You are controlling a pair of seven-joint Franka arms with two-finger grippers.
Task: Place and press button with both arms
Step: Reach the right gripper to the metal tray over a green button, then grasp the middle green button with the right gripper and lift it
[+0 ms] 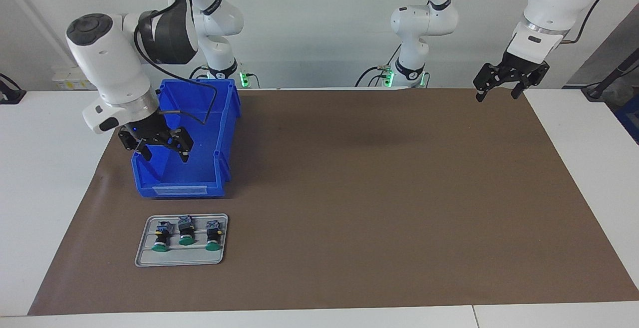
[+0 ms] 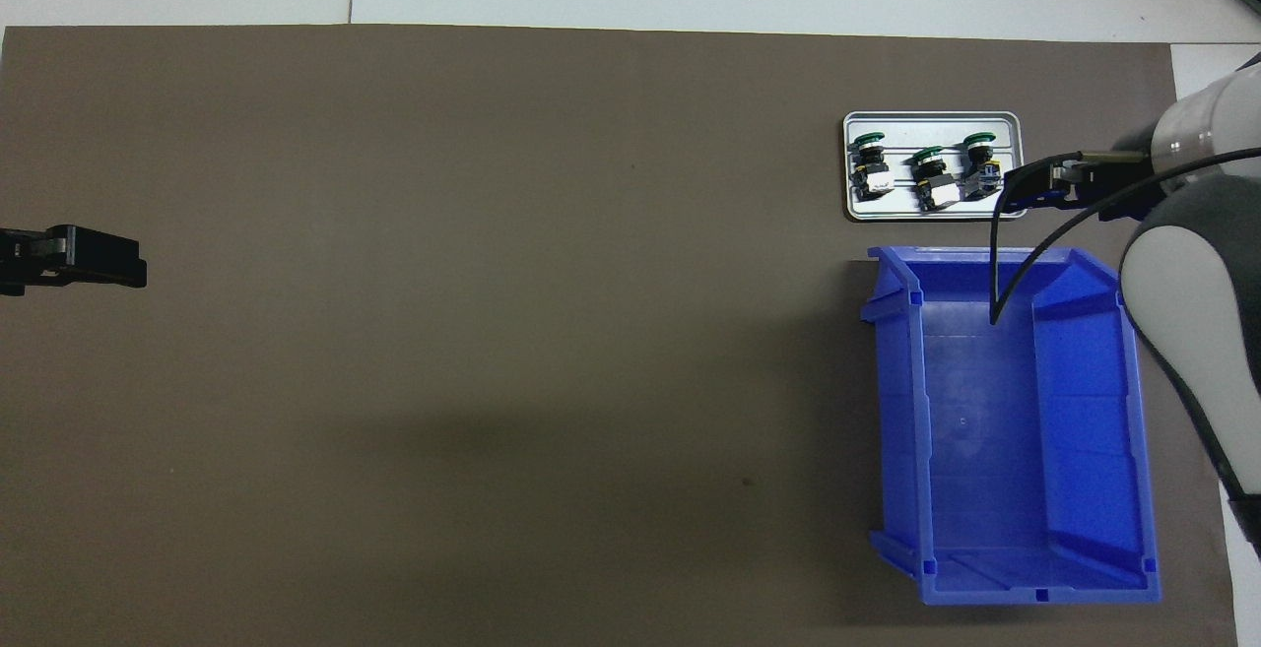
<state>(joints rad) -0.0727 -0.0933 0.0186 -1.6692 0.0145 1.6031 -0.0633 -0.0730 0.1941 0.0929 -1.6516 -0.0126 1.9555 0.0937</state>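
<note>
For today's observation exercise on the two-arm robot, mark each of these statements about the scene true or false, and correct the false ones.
1. Three green-capped buttons lie on a grey tray. True.
2. The blue bin holds one button. False: it is empty.
3. The tray lies farther from the robots than the bin. True.
4. The left gripper grips a button. False: it hangs empty over the mat's edge at the left arm's end.
5. The right gripper hangs over the bin, jaws open. True.
</note>
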